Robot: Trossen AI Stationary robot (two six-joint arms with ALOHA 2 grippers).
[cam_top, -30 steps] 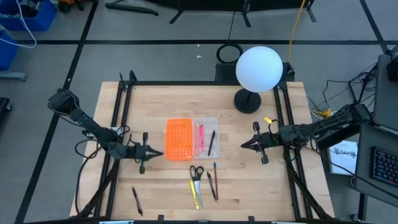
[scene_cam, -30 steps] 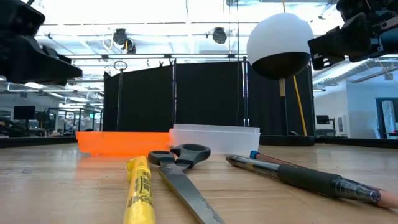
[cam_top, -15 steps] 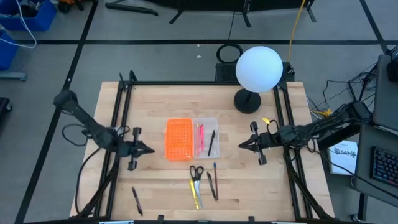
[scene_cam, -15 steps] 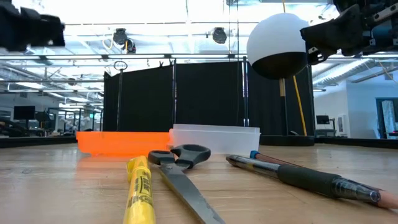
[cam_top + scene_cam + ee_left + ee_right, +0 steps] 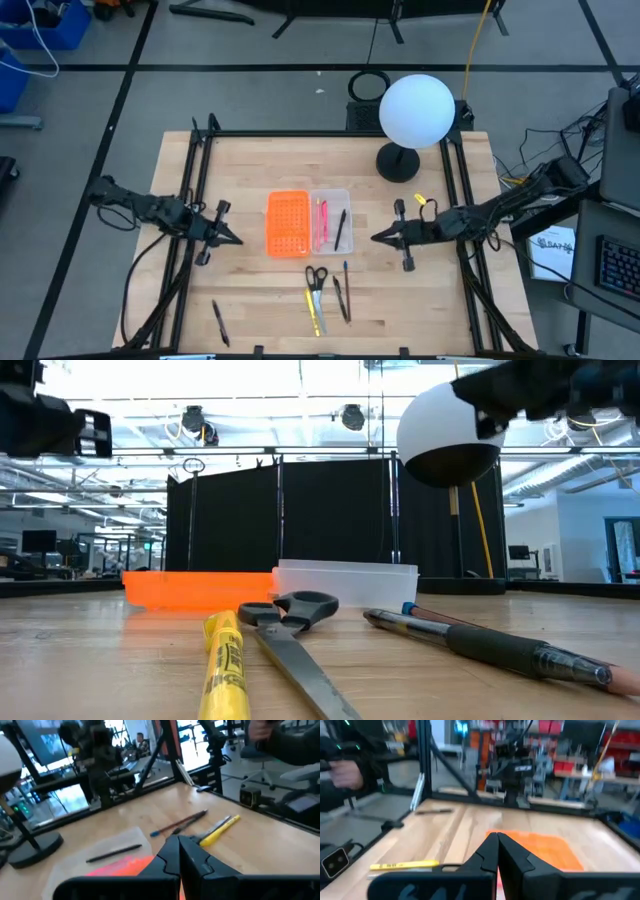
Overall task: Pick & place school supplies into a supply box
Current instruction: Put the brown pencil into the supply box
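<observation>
Clear plastic supply box (image 5: 332, 221): seen at table centre in the high view, long side touching the orange perforated tray (image 5: 287, 224) at its 9 o'clock.
Box contents: a pink pen (image 5: 322, 220) and a black pen (image 5: 341, 229) are seen lying inside.
Scissors (image 5: 316, 277): flat on the wood at 6 o'clock of the box, handles toward the box; in the low view (image 5: 291, 622) they are in the foreground.
Yellow marker (image 5: 315, 314): at 6 o'clock of the scissors, just beside the blades.
Blue-ended brown pencil and dark pen (image 5: 340, 298): at 3 o'clock of the scissors, lying roughly parallel.
Lone black pen (image 5: 220, 323): well apart, at 7 o'clock of the box, near the table's front edge.
Right gripper (image 5: 376, 238): held above the table at 3 o'clock of the box, tip pointed at it; fingers (image 5: 496, 851) are seen pressed together, nothing between them.
Left gripper (image 5: 237, 241): held at 9 o'clock of the orange tray, tip pointed at it; fingers (image 5: 175, 851) are seen together, nothing held.
White globe lamp (image 5: 416, 111): at 1 o'clock of the box, on a dark round base.
</observation>
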